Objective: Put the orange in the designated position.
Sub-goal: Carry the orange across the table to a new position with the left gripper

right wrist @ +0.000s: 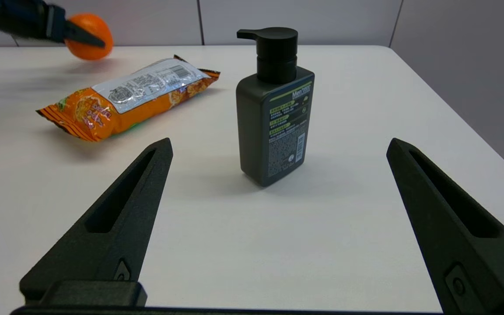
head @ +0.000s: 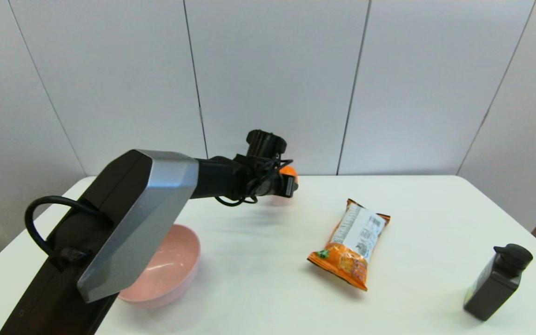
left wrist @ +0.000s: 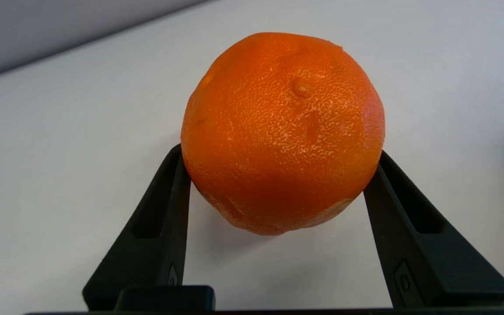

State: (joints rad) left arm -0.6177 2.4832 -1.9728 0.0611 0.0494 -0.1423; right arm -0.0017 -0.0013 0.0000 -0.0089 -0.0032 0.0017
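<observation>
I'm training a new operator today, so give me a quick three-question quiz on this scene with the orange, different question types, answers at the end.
1. True or false: the left gripper holds the orange above the table.
2. Which stands upright? A) snack packet B) black pump bottle C) neither
3. Fill in: the right gripper's fingers are ____.

Key: 1 true; 2 B; 3 open, holding nothing.

The light is bright and even. Soft, pale shadows lie on the white surface (head: 268,260) under the snack packet (head: 351,243) and the dark bottle (head: 497,282). The left hand (head: 287,182) looks a little smeared. The orange (left wrist: 282,131) looks sharp up close.
</observation>
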